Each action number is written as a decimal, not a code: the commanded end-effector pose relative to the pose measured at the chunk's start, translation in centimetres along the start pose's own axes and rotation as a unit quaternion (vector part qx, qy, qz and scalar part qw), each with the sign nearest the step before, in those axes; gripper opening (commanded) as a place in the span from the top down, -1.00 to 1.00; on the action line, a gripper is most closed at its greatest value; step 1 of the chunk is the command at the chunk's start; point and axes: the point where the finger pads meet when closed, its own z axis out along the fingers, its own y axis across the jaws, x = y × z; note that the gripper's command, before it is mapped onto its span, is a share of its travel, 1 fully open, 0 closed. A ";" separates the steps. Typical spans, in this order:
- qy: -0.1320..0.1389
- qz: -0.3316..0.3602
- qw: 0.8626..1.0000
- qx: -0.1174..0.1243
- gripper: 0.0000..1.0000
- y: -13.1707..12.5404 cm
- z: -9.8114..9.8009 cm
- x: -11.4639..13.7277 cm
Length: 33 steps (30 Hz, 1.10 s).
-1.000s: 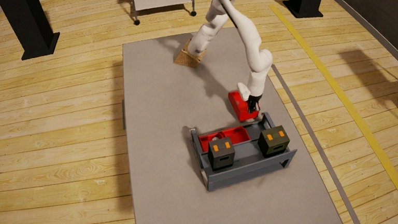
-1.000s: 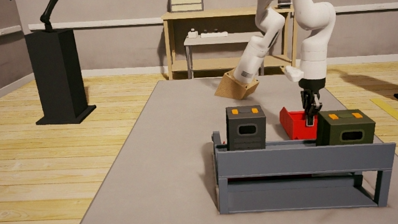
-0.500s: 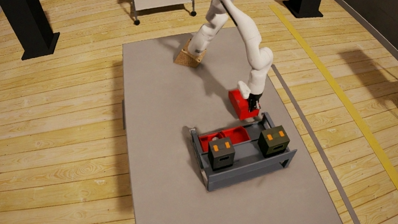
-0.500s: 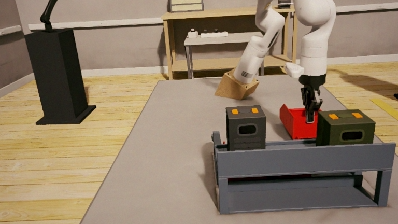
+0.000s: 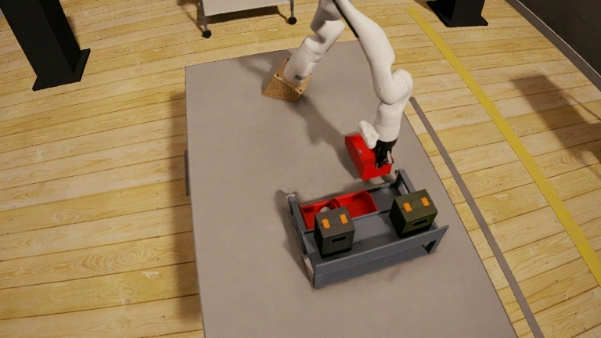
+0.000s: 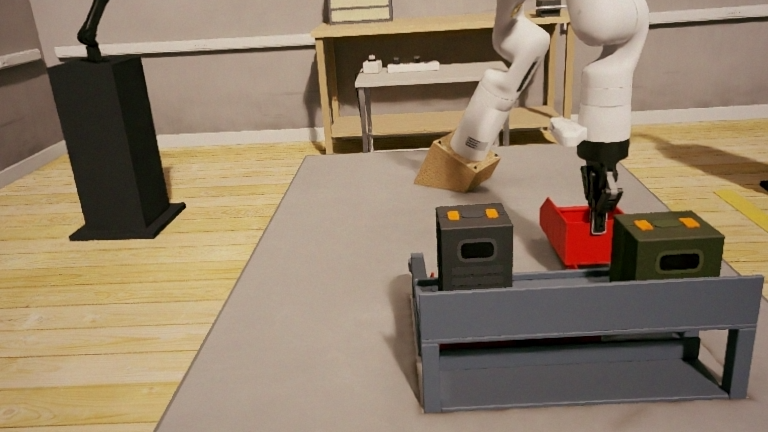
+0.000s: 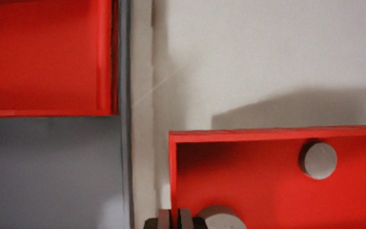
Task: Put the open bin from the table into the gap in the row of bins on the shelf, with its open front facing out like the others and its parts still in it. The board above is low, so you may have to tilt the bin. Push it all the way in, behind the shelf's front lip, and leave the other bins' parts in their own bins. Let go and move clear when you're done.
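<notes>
The open red bin (image 5: 366, 157) hangs tilted just above the table behind the grey shelf (image 5: 368, 232), casting a shadow below it. My gripper (image 5: 383, 161) points down and is shut on the bin's thin side wall, as the wrist view (image 7: 173, 221) shows. Two grey round parts (image 7: 318, 160) lie inside the bin (image 7: 272, 181). Two red bins (image 5: 339, 208) sit side by side on the left of the lower shelf. The gap (image 5: 390, 192) is to their right, close to the held bin. In the exterior view the bin (image 6: 572, 232) and gripper (image 6: 599, 223) are partly hidden by a green box.
A dark grey box (image 5: 334, 231) and a green box (image 5: 412, 212) stand on the shelf's low top board. The arm's wooden base (image 5: 286, 86) is at the table's far end. A black pedestal (image 6: 110, 144) stands on the floor to the left.
</notes>
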 end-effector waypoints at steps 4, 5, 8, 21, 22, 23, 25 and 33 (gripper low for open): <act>0.001 0.000 1.000 0.001 0.80 -0.1 -0.1 0.0; 0.001 0.000 1.000 0.001 0.80 -0.1 -0.1 0.0; 0.000 0.000 1.000 0.001 0.80 -0.1 0.0 0.0; 0.001 0.000 1.000 0.001 0.80 -0.1 0.1 0.0; 0.001 0.000 1.000 0.001 0.80 -0.1 0.1 0.0; 0.000 0.000 1.000 0.001 0.80 -0.1 0.2 0.0; 0.000 0.000 1.000 0.001 0.80 -0.1 0.2 0.0; 0.001 0.000 1.000 0.001 0.80 -0.1 0.2 0.0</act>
